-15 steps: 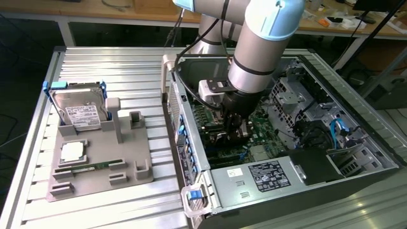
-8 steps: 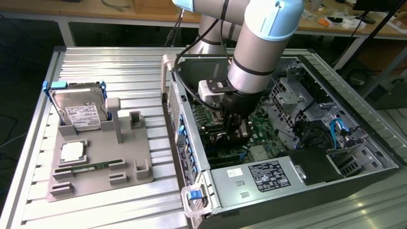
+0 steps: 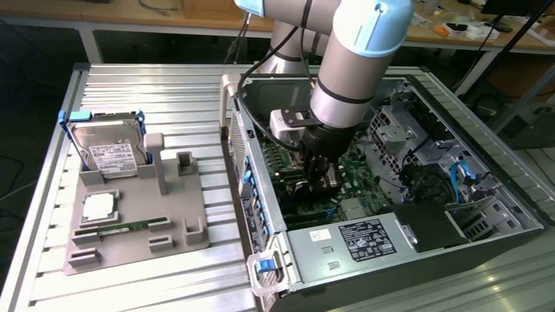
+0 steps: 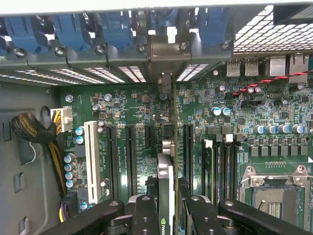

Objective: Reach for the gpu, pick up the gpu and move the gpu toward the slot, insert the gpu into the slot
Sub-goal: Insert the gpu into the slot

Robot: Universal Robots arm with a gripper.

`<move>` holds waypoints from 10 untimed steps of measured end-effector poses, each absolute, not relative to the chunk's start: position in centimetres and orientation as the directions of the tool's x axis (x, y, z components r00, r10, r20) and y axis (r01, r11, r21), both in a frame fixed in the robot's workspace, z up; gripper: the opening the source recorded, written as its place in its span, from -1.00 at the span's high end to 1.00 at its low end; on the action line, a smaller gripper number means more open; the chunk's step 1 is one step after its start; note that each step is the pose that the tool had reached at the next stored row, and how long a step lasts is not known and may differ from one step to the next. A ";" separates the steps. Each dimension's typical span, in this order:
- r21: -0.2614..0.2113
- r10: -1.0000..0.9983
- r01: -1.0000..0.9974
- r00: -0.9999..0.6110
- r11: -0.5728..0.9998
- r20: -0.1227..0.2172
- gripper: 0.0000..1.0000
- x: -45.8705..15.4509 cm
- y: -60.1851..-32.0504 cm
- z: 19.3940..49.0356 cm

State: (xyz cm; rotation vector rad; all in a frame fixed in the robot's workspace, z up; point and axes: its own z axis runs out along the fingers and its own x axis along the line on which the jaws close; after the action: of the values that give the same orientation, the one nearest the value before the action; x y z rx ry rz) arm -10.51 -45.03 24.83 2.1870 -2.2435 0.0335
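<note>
Right, your gripper is clamped on the gpu, jaws part closed w/ one black finger on each face of the card. You're holding it edge-on, standing upright over the motherboard, prob. so its bottom edge can go straight down into a connector.

From the gripper, the card runs toward 12 o'clock in the wrist view, and its metal bracket end sits against the rear expansion openings of the case. That puts the gpu inside the computer, in among the long black slots; a white slot lies further off at about 9 o'clock. You can't make out a blue connector strip here, since the card covers whatever is directly under it, so whether it's seated or just hovering I can't tell.

The exterior view gives you the wider picture: the arm reaches down into the open case, w/ the gripper low over the board. At about 9 o'clock of the case, well apart, the grey fixture tray holds the hard drive.
</note>
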 end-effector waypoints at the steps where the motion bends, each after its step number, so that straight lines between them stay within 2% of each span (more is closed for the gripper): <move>1: -0.010 -0.999 -1.000 -0.026 0.026 0.020 0.44 -10.5 -45.0 24.7; 2: -0.010 -0.999 -1.000 -0.026 0.026 0.022 0.44 -10.5 -45.0 24.8; 3: -0.010 -0.999 -1.000 -0.026 0.025 0.023 0.33 -10.5 -45.1 24.9; 10: -0.012 -0.999 -1.000 -0.025 0.025 0.023 0.33 -10.5 -45.0 25.3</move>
State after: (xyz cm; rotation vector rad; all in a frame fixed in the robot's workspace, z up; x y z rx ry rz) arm -10.51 -45.05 25.28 2.1874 -2.2433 0.0386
